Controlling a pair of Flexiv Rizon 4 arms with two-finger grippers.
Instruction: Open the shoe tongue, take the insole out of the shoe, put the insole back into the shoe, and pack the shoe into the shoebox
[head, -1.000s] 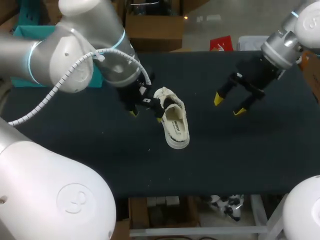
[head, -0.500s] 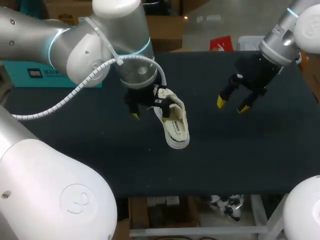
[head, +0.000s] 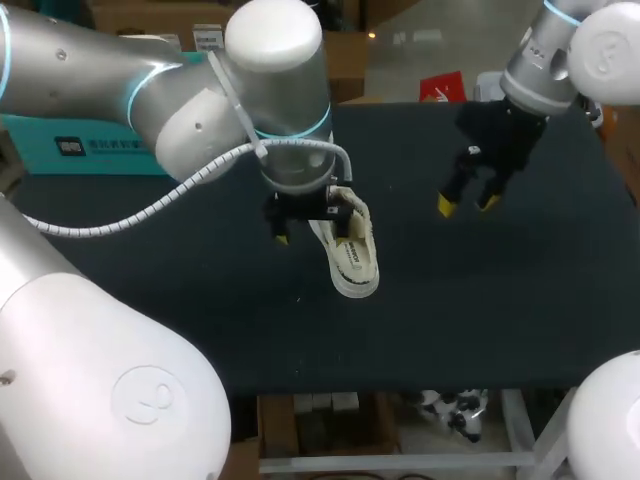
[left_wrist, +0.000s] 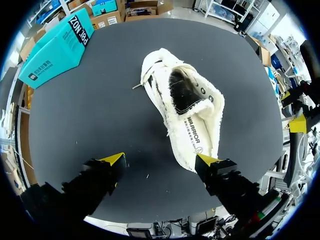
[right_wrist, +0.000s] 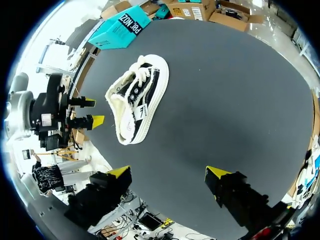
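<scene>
A white fleece-lined shoe (head: 352, 255) stands upright mid-table, with its opening (left_wrist: 182, 90) facing my left wrist camera. My left gripper (head: 305, 222) hangs over its heel end. In the left wrist view that gripper (left_wrist: 160, 160) is open, one yellow fingertip (left_wrist: 207, 160) close against the shoe's sole edge and the other apart over bare mat. My right gripper (head: 466, 204) is open above the table to the shoe's right, holding nothing; in its own view the shoe (right_wrist: 137, 97) lies well ahead of it (right_wrist: 169, 173). The teal shoebox (left_wrist: 55, 47) rests shut at the far left.
The black mat (head: 500, 300) covers the whole table. The left arm's white cable (head: 150, 210) loops over the left part of it. The shoebox (head: 60, 150) sits partly behind that arm.
My left arm has swung right and turned its wrist, bringing its gripper over the shoe's heel end. The right gripper rotated and drew slightly back. The shoe has stayed put.
</scene>
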